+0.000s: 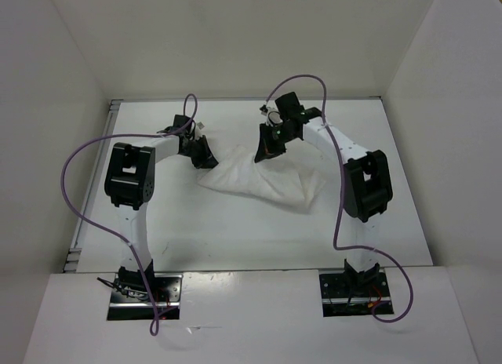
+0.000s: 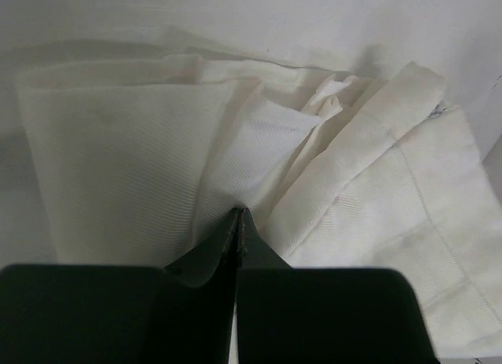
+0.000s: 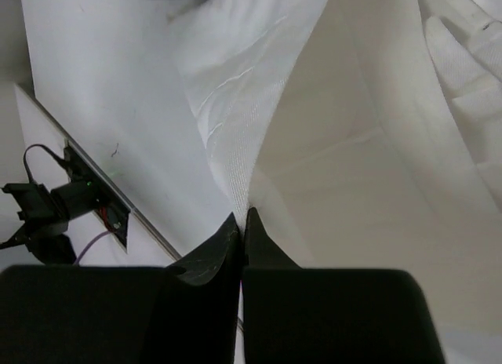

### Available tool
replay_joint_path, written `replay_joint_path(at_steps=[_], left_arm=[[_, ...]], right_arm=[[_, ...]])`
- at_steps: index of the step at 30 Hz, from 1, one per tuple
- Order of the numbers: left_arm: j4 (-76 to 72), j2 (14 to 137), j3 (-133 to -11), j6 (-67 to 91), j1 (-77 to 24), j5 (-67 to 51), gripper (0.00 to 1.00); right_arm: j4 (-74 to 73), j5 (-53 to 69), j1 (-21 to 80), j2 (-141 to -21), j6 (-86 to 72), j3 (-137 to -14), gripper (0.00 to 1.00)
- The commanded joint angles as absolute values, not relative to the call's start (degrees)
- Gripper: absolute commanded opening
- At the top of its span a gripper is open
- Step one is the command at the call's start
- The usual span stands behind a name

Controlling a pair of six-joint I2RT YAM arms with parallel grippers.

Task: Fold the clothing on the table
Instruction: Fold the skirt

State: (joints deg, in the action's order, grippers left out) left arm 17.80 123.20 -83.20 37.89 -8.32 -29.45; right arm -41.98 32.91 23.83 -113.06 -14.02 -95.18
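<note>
Both claws are clamped fully shut on the clothing. My left claw pinches a gathered fold at the garment's left end. My right claw has a thin edge on the far side, with the cloth rising taut to its tips. The garment lies bunched in the middle of the surface, between the two arms, creased and partly doubled over on itself.

I judge this as the start of a fold: both grips set, the right claw already lifting the cloth. To do it well I'd bring both claws level, only high enough for the held edge to clear the layers beneath. Then I'd bring it toward the near side at a matched pace, so the cloth spans flat between the grips without sagging or twisting. The right pinch looks thin, so I'd go slowly to keep it from slipping out.
</note>
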Motion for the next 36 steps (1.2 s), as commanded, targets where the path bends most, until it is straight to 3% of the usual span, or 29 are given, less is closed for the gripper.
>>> replay_joint_path(at_steps=[1,15,17,19,23,25,36], left_arm=[[20.13,123.22,-80.95,36.56,-8.44,-26.37,0.0],[21.18,122.17,-80.95,36.04,-8.44,-25.31,0.0],[21.7,122.17,-80.95,36.04,-8.44,-25.31,0.0],[21.71,122.17,-80.34,35.51,-8.44,-25.31,0.0],[21.71,122.17,-80.33,35.51,-8.44,-25.31,0.0],[21.71,121.65,-79.8,35.51,-8.44,-25.31,0.0],[21.71,120.41,-79.8,34.9,-8.44,-26.37,0.01]], right_arm=[[-43.15,30.59,23.55,-116.44,-13.71,-100.01,0.0],[-39.99,18.2,20.57,-129.46,-16.52,-104.85,0.0],[-39.29,17.67,20.04,-129.46,-17.13,-104.85,0.05],[-38.07,17.14,20.04,-126.41,-17.66,-104.85,0.23],[-36.31,16.44,18.9,-118.14,-18.72,-101.26,0.44],[-35.77,15.91,18.2,-114.02,-18.72,-100.72,0.5],[-43.14,6.34,14.6,-106.0,-23.64,-92.03,0.5]])
